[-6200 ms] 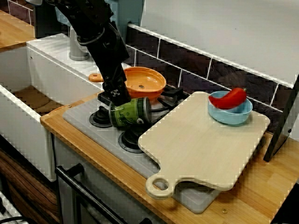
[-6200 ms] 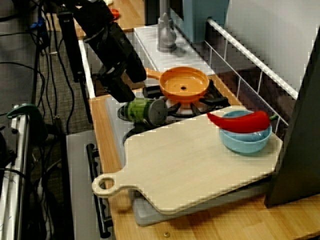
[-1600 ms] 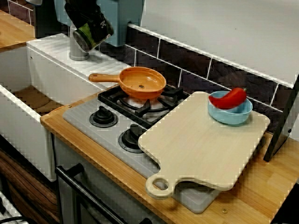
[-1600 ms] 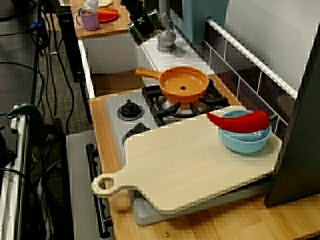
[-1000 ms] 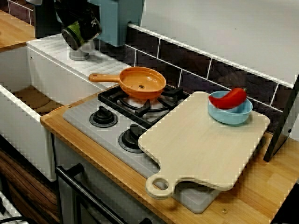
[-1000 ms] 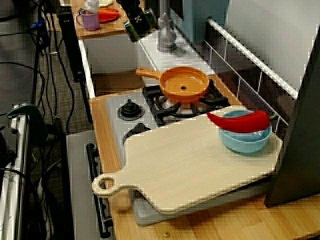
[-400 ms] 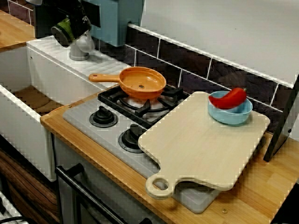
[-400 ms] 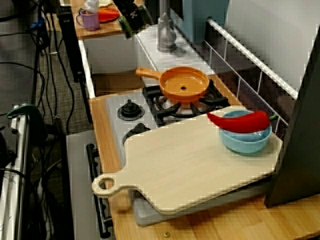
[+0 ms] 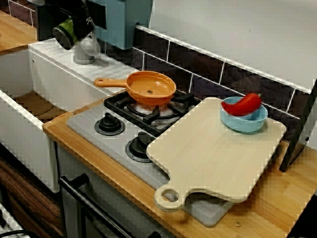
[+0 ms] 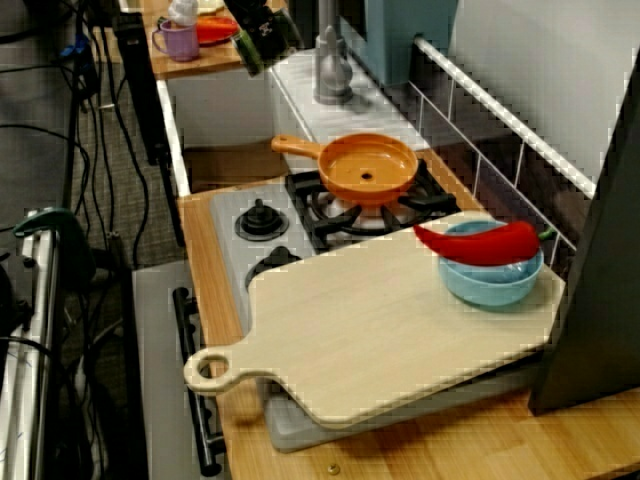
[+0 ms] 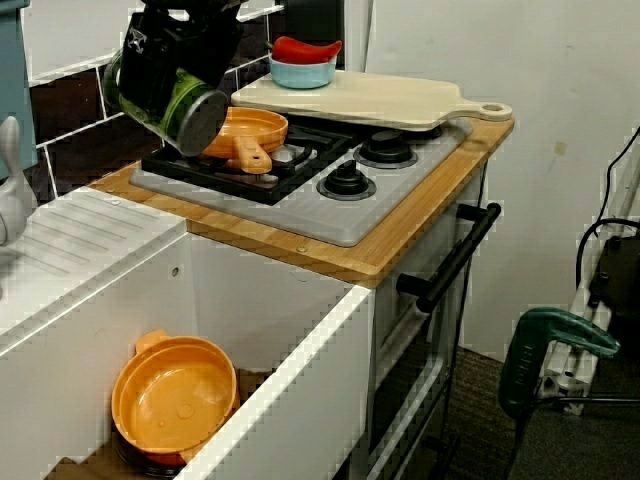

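You've got the fingers [image 11: 150, 48] pinching the green can [image 11: 175, 110] around its body. The can is tipped over on a slant, its flat end pointing down and to the right in the view from the sink end. It's up in the air, touching nothing but the fingers.

In the front view the can [image 9: 64, 33] hangs far left, just beside the faucet [image 9: 85, 48]. I can't tell whether it's over the drainboard [image 9: 54, 52] or the basin.

An orange bowl [image 11: 170, 400] sits down in the sink. To the right on the tabletop [image 9: 277, 198], the stove [image 9: 89, 126] has an orange pan [image 9: 151, 88] on its far burner. A cutting board [image 9: 218, 148] lies partly over the stove's right side. On the board's far right corner there's a blue bowl [image 9: 243, 121] with a red pepper [image 9: 243, 104] lying in it.
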Robot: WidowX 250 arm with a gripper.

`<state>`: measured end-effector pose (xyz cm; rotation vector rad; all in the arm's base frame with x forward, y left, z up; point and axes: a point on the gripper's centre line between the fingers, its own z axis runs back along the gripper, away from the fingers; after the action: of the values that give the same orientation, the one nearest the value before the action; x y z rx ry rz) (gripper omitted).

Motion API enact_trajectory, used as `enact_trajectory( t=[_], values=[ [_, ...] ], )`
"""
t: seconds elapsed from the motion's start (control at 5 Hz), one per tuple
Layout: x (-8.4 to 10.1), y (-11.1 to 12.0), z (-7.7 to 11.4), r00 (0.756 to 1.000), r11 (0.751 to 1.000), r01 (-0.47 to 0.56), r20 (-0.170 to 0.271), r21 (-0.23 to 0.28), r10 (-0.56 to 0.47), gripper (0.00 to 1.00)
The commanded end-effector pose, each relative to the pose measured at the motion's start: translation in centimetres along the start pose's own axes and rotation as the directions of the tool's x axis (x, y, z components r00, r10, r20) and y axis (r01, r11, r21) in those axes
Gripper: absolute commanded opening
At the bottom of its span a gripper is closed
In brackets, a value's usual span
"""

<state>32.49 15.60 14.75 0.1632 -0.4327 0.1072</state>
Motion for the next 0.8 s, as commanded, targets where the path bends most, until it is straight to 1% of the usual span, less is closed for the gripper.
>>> enact_trajectory(
  t=[0.0,0.2,0.4,0.6],
  values=[
    [0.4,0.0,1.3,0.999,0.998,-0.053,0.011,0.036,0.053,1.00],
    [0.2,-0.6,1.1,0.996,0.995,-0.084,-0.004,0.054,0.085,0.53],
    [0.2,-1.1,0.9,0.994,0.994,-0.100,-0.034,0.031,0.101,0.00],
    [0.2,-1.1,0.9,0.993,0.992,-0.115,-0.017,0.056,0.116,1.00]
  ],
)
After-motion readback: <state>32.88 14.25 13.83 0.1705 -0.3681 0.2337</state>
